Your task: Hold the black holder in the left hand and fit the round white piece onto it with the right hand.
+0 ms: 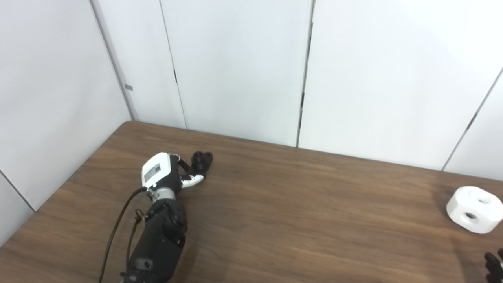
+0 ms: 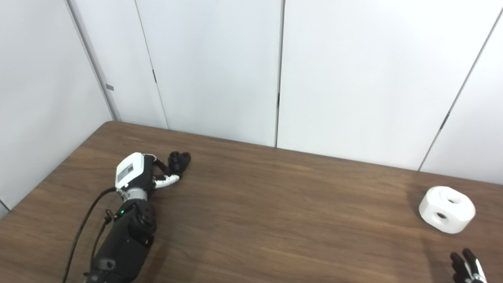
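Note:
The black holder rests on the brown table at the far left, also in the right eye view. My left hand lies right beside it, dark fingers against its near side and the white-tipped thumb stretched out below it. Whether the hand grips the holder is hidden. The round white piece with holes in its top and side sits on the table at the far right. Only the fingertips of my right hand show at the bottom right corner, spread apart and empty, a short way in front of the white piece.
White wall panels rise just behind the table's far edge. The table's left edge runs close to my left arm, which has a black cable hanging beside it.

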Available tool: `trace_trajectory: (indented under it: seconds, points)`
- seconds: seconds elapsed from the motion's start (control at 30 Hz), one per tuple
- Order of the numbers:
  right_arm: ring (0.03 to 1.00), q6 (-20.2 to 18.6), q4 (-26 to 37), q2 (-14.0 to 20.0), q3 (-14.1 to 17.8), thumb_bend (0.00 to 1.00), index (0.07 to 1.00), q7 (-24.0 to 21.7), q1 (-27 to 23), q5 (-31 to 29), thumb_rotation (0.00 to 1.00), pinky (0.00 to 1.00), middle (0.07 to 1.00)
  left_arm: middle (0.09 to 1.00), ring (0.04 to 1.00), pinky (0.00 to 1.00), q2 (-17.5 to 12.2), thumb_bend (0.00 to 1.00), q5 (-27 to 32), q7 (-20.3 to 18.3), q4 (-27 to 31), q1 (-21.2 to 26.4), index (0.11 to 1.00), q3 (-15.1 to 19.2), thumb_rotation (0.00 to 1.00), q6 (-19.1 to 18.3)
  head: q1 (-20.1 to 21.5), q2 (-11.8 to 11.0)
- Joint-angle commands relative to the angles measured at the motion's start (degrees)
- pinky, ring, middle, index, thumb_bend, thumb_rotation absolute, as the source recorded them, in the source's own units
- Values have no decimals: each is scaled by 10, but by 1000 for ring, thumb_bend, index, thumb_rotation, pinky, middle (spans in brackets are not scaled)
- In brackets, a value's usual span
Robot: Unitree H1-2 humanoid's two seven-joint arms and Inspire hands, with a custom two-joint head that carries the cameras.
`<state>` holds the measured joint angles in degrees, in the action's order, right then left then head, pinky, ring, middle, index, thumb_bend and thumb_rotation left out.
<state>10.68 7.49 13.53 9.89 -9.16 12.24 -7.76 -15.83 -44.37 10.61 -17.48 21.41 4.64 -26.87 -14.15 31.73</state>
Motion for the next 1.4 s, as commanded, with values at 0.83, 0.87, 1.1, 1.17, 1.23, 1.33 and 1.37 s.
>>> trace_trajectory:
  seconds: [0.83, 0.87, 1.1, 1.17, 1.23, 1.33, 1.37]
  points:
    - [962, 9, -25, -22, -10, 673, 974, 5, 25, -3, 1000, 1000, 938, 797, 887, 881, -24, 512, 57, -25, 100, -58, 488, -65, 53, 0, 12, 10]
    - [962, 10, -24, -22, -10, 670, 975, 4, 26, -4, 1000, 1000, 939, 800, 889, 886, -22, 512, 57, -35, 113, -66, 488, -65, 53, 0, 12, 11]
    - [970, 3, -21, -21, -11, 699, 972, 6, 26, 4, 1000, 1000, 945, 812, 888, 858, -27, 507, 34, -94, 179, -113, 490, -89, 58, 0, 17, 15]
    - [972, 1, -19, -21, -12, 708, 972, 5, 25, 3, 1000, 1000, 944, 806, 883, 854, -30, 507, 36, -106, 199, -126, 491, -100, 57, 2, 21, 18]
    - [964, 0, -19, -23, -12, 689, 974, 7, 23, 4, 1000, 1000, 944, 812, 890, 857, -35, 506, 38, -122, 218, -138, 492, -114, 57, 4, 23, 20]
    - [965, -6, -14, -25, -12, 684, 964, 16, 22, 21, 1000, 1000, 927, 825, 901, 856, -40, 504, 44, -137, 242, -155, 493, -132, 59, 16, 32, 25]
    - [965, -7, -13, -26, -12, 683, 963, 18, 22, 26, 1000, 1000, 927, 825, 901, 857, -41, 504, 44, -140, 250, -162, 493, -139, 59, 23, 34, 26]
